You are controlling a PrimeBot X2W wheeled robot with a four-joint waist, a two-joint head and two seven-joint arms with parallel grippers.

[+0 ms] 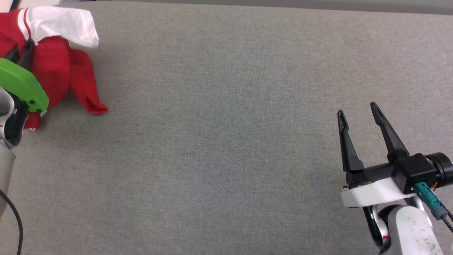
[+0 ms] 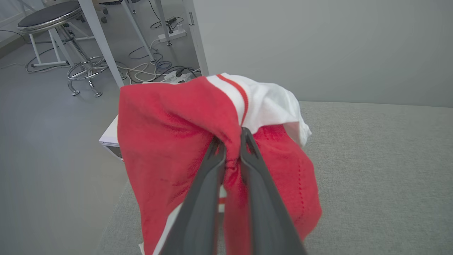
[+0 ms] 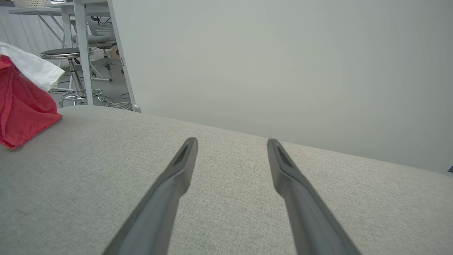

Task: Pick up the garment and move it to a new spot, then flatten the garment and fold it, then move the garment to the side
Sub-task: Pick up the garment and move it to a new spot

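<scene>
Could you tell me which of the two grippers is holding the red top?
The left gripper, pinched shut on the soft bright-red fabric garment with white sleeves; the right gripper stands open and empty.

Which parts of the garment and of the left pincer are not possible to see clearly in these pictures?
- Left wrist view: the left pincer, shut on the garment, covers its middle, and bunched folds hide its full shape.
- Head view: the left edge cuts the garment off, and a green cover hides most of the left pincer.
- Right wrist view: the left edge cuts the garment off.
</scene>
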